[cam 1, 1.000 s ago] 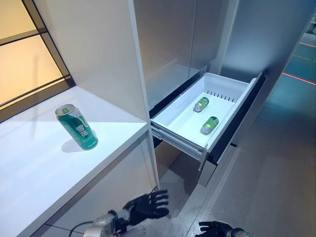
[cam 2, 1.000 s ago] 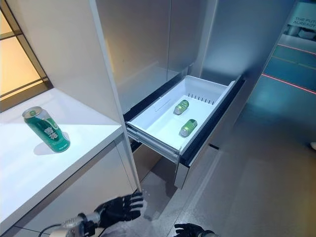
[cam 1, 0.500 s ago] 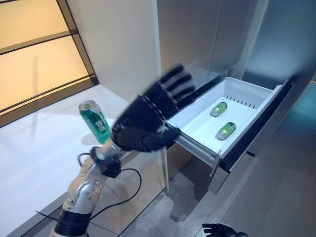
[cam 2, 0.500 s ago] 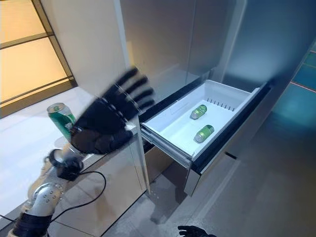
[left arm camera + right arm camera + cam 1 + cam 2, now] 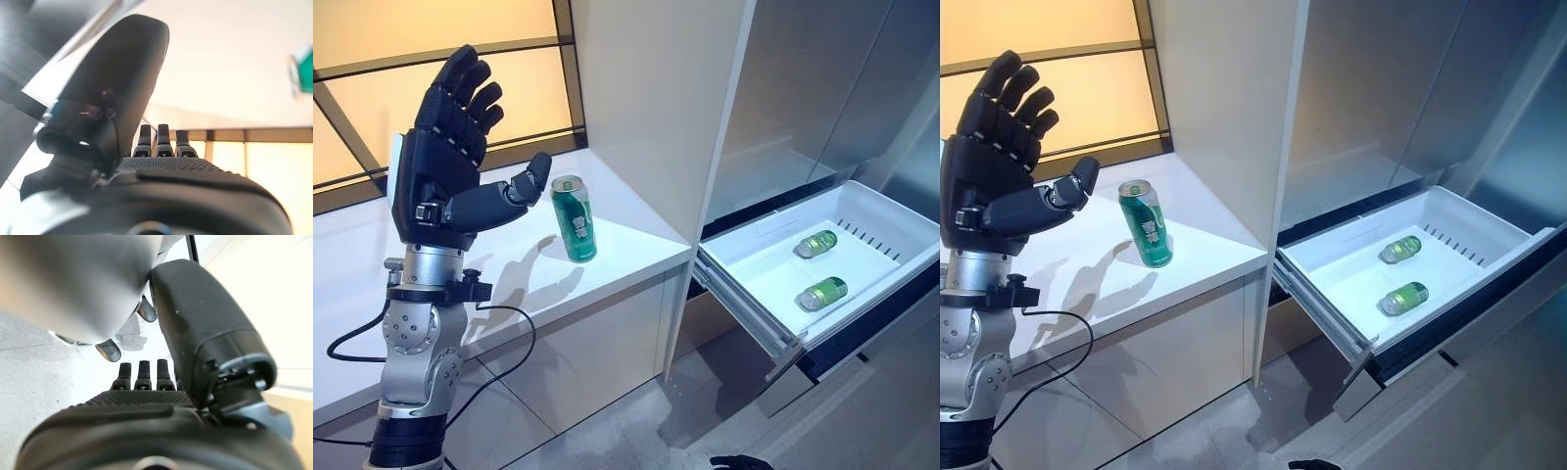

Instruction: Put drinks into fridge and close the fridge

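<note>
Counter point(image 5: 626, 235): one can point(image 5: 575, 217); drawer point(image 5: 754, 264): two.

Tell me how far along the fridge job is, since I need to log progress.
Two green cans already lie in the open fridge drawer. One can stands upright on the white counter, untouched. The left hand is raised beside it, fingers spread, holding nothing. The right hand hangs low and idle. Left to do: grasp that can, place it in the drawer, and close the drawer.

right hand point(image 5: 146, 401) | fingers point(image 5: 143, 373) straight | holding nothing | floor point(image 5: 44, 357) beyond
</note>
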Robot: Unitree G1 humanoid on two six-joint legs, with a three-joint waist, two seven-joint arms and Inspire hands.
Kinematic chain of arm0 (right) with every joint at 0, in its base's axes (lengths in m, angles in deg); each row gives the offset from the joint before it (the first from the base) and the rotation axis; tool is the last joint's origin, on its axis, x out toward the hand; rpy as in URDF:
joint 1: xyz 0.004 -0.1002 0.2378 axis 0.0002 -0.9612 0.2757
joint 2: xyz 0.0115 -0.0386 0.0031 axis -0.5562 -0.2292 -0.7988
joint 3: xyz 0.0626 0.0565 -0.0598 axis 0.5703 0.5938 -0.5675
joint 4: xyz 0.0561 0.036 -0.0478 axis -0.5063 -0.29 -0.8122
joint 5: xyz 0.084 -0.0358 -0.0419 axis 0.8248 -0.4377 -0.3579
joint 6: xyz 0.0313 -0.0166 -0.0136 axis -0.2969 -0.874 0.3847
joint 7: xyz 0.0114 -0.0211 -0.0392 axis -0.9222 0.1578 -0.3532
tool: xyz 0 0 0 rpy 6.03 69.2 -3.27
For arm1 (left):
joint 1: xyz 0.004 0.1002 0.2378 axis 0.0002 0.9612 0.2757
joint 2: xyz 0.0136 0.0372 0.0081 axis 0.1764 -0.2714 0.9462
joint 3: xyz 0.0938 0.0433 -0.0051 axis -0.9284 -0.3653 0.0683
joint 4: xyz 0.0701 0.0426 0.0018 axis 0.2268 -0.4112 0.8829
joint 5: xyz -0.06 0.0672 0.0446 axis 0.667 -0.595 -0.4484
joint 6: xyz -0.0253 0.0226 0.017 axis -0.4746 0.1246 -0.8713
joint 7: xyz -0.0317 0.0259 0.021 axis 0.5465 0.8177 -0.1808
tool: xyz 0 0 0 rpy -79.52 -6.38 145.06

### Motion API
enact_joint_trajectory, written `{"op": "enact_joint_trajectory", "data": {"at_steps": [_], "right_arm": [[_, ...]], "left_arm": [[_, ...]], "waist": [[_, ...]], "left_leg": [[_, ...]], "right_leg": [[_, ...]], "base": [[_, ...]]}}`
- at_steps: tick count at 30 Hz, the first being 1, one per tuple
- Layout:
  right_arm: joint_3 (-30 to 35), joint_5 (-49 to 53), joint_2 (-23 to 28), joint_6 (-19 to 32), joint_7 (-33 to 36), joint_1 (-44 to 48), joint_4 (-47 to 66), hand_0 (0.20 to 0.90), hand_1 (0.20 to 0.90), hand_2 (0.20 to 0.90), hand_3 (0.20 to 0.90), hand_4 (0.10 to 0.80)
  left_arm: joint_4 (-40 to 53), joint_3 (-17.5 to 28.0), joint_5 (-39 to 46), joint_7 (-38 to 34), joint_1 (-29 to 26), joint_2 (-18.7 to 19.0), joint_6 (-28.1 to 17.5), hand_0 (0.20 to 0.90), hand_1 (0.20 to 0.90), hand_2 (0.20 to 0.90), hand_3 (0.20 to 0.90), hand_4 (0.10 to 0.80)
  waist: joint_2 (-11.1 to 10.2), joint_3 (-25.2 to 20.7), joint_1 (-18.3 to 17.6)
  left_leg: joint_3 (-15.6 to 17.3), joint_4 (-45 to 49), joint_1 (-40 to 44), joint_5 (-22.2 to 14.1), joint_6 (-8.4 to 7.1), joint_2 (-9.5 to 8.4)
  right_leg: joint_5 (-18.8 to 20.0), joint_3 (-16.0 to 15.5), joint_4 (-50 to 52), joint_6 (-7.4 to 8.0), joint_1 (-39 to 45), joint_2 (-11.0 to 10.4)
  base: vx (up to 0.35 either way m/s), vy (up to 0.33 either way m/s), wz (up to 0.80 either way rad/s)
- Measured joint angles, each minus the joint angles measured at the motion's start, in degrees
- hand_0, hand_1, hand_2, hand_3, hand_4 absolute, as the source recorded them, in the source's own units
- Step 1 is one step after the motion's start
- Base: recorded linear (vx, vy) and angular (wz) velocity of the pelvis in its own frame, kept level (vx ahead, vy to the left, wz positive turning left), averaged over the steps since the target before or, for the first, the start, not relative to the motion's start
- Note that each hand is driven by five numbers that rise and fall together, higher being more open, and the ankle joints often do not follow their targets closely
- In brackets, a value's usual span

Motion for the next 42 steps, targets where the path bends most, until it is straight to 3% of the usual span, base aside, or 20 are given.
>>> {"op": "enact_joint_trajectory", "data": {"at_steps": [9, 20, 42], "right_arm": [[0.13, 0.00, 0.04, -0.11, -0.02, 0.22, 0.15, 0.900, 0.900, 0.900, 0.900, 0.800], [1.54, -0.43, 0.02, -1.04, -0.53, 0.42, 1.34, 0.900, 0.900, 0.900, 0.900, 0.800], [2.45, -1.03, 0.48, -1.89, -1.37, 0.42, 2.40, 0.900, 0.900, 0.900, 0.900, 0.800]], "left_arm": [[-8.36, -0.02, 4.01, 0.36, 1.15, 0.00, 3.33, 0.900, 0.900, 0.900, 0.900, 0.800], [-12.32, -0.05, 9.62, 8.65, 1.14, 1.91, 8.97, 0.900, 0.900, 0.900, 0.900, 0.800], [-17.29, -0.46, 9.09, 10.64, -0.11, 5.65, 14.48, 0.900, 0.900, 0.900, 0.900, 0.800]], "waist": [[-0.12, 0.90, -0.28], [0.24, 1.42, -3.61], [1.49, 1.37, -6.32]], "left_leg": [[-0.05, -0.07, -0.02, 0.02, 0.04, 0.07], [0.64, -0.11, 0.38, -0.01, 0.07, 0.18], [4.62, -0.12, 1.28, -0.10, 0.20, 0.99]], "right_leg": [[0.11, -0.05, 0.00, -0.21, -0.01, -0.23], [0.14, 0.45, 0.00, -0.13, 0.16, -0.46], [0.56, 2.65, 0.00, -0.61, 0.24, 0.06]], "base": [[0.002, 0.004, 0.00], [0.009, 0.010, -0.02], [0.021, 0.011, -0.05]]}}
